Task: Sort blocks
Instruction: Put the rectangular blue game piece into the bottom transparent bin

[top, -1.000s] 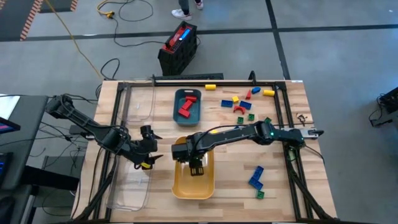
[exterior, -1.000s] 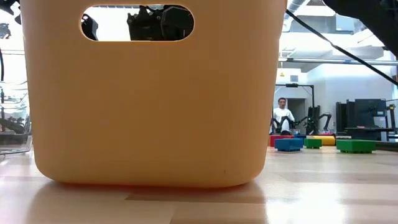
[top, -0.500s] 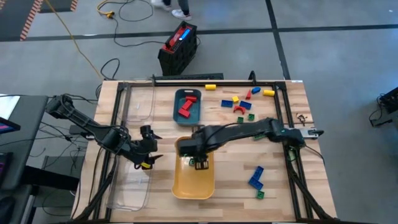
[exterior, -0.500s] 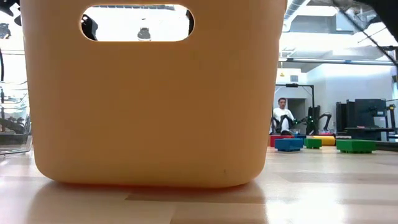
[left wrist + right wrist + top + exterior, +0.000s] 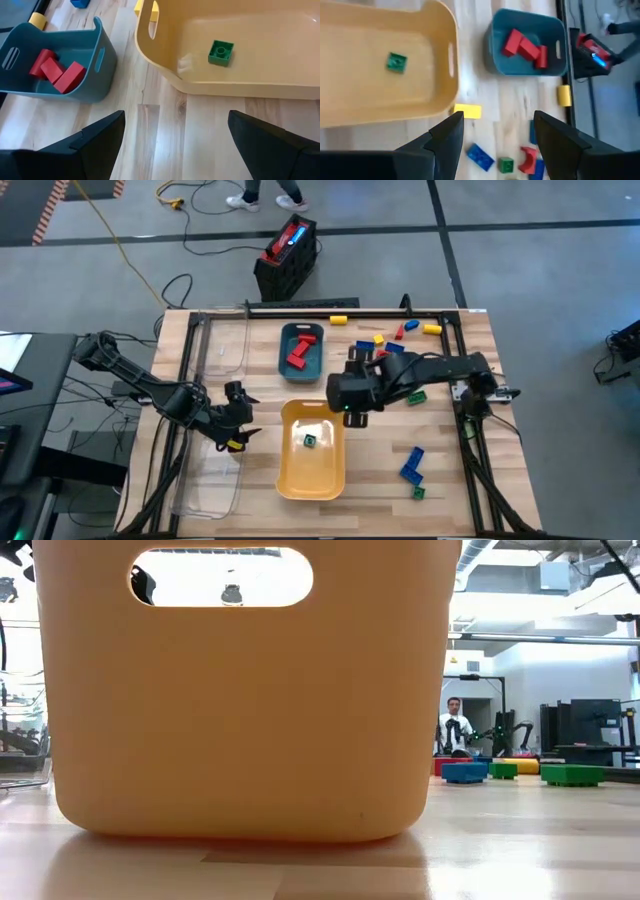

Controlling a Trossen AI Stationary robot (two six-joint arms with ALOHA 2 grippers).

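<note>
The right pincer, open and empty, has pulled back right of the yellow tray, leaving a green block there, so more blocks on the far worktop wait, while the left pincer stays wide open.

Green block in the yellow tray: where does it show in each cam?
High view: green block in the yellow tray, upper middle of its floor.
Low view: not visible; the tray's wall hides its inside.
Left wrist view: green block on the tray floor, alone.
Right wrist view: green block on the tray floor.
Shared landmark: the yellow tray; the teal tray with red blocks shows in all but the low view.
</note>
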